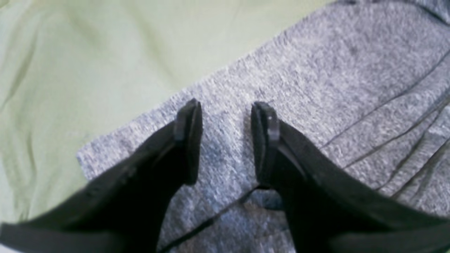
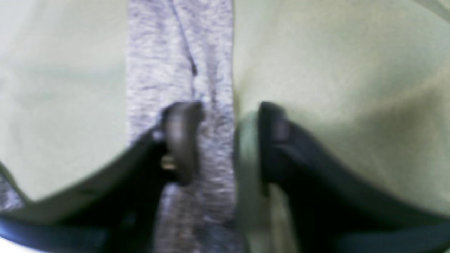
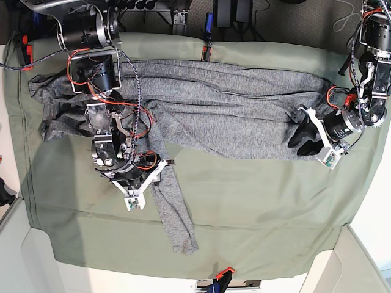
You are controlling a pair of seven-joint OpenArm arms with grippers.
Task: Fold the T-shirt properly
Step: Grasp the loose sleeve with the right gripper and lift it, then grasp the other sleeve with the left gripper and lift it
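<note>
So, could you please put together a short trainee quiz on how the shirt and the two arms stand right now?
1. True or false: the large heather-grey knit T-shirt already lies folded into a neat square on the plain olive-green table cloth.
2. Pick one. The right pincer hangs over: A, the edge of a narrow grey strip of the shirt; B, a blue screwdriver; C, a bare wooden tabletop.
3. Fill in: over a corner of the shirt, the jaws of the left pincer stand ____.

Key: 1 false, it lies spread out long; 2 A; 3 open.
</note>
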